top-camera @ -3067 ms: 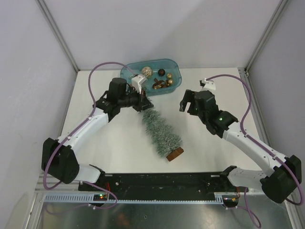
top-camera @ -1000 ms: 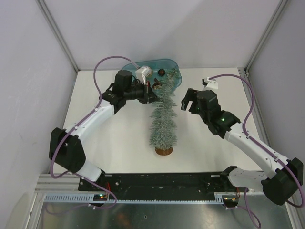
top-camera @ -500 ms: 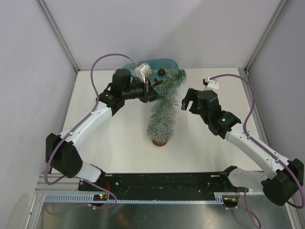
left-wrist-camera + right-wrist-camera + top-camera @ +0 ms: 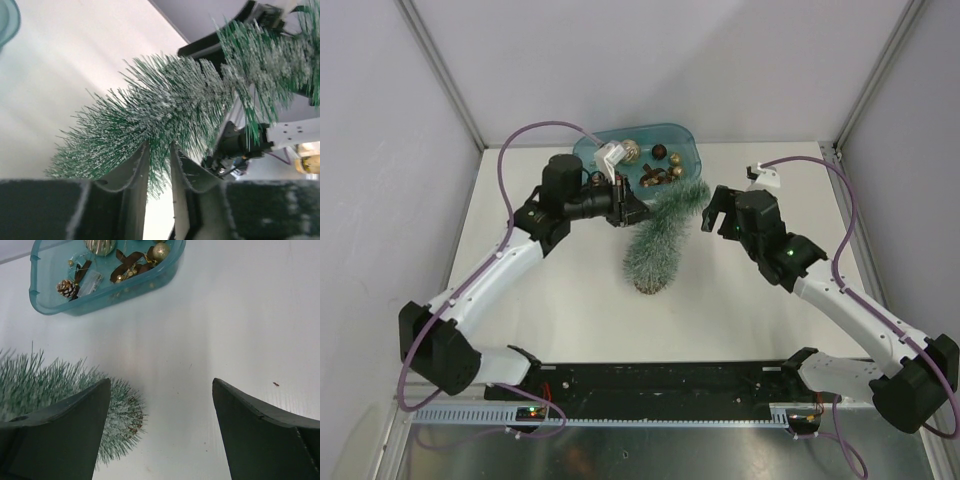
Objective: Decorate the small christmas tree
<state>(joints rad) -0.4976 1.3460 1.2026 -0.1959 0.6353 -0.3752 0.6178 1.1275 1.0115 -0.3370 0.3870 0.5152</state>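
The small christmas tree [image 4: 660, 240] is seen propped on its wood-slice base at mid-table, just in front of the blue tub [image 4: 690, 150] of ornaments, with its tip tilted towards the right arm. The left gripper [image 4: 625, 205] is pressed into the upper needles; its fingers [image 4: 137, 170] are only narrowly parted with bristles caught between them, and whether anything is still pinched cannot be told. The right gripper [image 4: 715, 210] is held spread wide and empty beside the tip. The tree is judged light, its needles soft and springy over a stiffer core, so a hold on bristles alone is likely to slip. A firmer hold is expected on the central stem, low down near the heavier base. Three seconds earlier the tree was lying on its side nearer the arm bases. It has since been raised onto its base, and in the last half second its tip has been drawn back from over the tub.
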